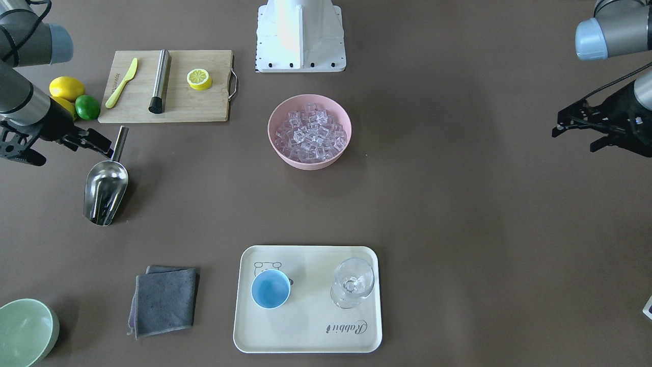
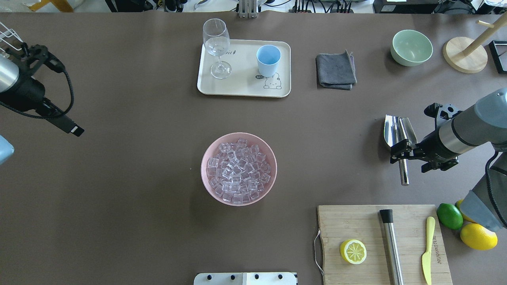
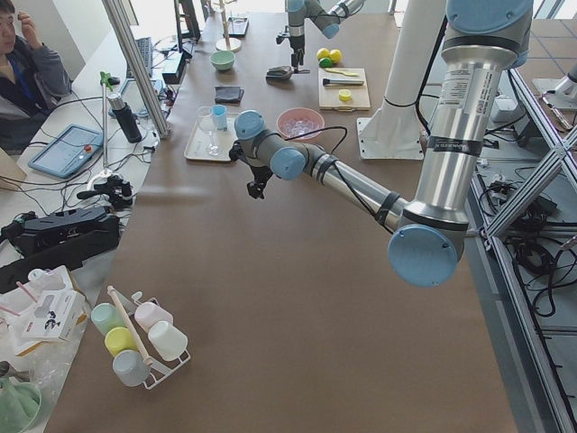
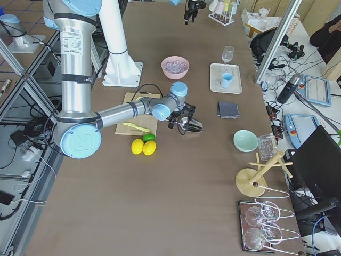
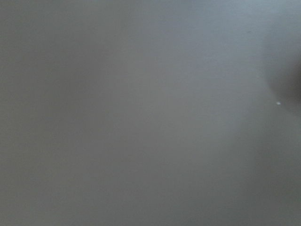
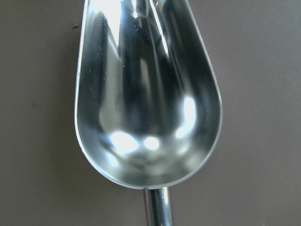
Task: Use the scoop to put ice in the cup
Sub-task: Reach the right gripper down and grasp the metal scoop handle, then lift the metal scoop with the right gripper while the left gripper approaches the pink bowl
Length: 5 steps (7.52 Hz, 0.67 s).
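1. I see a pink bowl [image 1: 307, 163] at mid-table. On the operators' side, a tray [image 1: 310, 318] carries the cup [image 1: 270, 289] and a stemmed glass [image 1: 352, 283], which stand side by side but apart.
2. A grey cloth [image 1: 165, 300] lies near the tray, between it and a green bowl [image 1: 25, 331] at the table's corner.
3. On the robot's right, a board [image 1: 204, 104] holds a lemon half [image 1: 198, 79], a yellow knife [image 1: 122, 82] and a steel cylinder [image 1: 160, 80]. The lemons [image 1: 66, 87] and a lime [image 1: 87, 107] lie just beside the board.
4. My count is one scoop, one cup, one glass, two bowls, one tray, one cloth, one board, two whole lemons and one lime. The ice cubes are too many to count.
5. The ice [image 1: 310, 133] is clear and glassy, heaped in the pink bowl. The cup is light blue inside and empty.
6. The scoop [image 1: 105, 191] is shiny steel with a rounded trough, open side up and empty, and a thin straight handle. It is on the robot's right, between the board and the cloth, with its trough pointing toward the operators' side. It rests on the table.
7. The right claw [image 2: 401, 151] is at the scoop's handle with a finger on either side. It is open, not clamped.
8. The left claw [image 1: 574, 139] hangs well off to the left over bare table. Its fingers are spread and hold nothing.
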### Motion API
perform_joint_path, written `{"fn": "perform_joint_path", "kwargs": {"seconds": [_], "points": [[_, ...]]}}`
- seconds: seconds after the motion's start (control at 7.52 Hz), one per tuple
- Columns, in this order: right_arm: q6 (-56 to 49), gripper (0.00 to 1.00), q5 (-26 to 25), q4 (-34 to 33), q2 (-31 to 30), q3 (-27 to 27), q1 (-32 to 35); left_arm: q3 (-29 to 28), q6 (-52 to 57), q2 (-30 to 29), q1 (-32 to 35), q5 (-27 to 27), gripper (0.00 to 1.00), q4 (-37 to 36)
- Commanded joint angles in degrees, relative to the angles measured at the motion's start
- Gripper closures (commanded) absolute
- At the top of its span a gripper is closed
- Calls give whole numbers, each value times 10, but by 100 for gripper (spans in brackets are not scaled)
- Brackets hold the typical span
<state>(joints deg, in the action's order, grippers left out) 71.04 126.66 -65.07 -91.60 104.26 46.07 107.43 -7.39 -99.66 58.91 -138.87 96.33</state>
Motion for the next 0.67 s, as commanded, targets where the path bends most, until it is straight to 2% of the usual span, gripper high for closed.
{"fn": "perform_joint_path", "kwargs": {"seconds": [0.0,0.13,0.27,0.4,0.53], "points": [[2,0,-3,-2,1,-3,-18,-4,0,-13,-91,2,2,160],[2,0,-5,-3,1,-7,-25,-3,-1,-16,-125,4,2,188],[2,0,-5,-3,1,-9,-27,-6,-1,-18,-127,4,2,207],[2,28,-5,-3,1,-8,-27,-5,0,-17,-127,4,2,233],[2,82,-4,-4,4,-8,-27,-4,3,-19,-126,4,2,245]]}}
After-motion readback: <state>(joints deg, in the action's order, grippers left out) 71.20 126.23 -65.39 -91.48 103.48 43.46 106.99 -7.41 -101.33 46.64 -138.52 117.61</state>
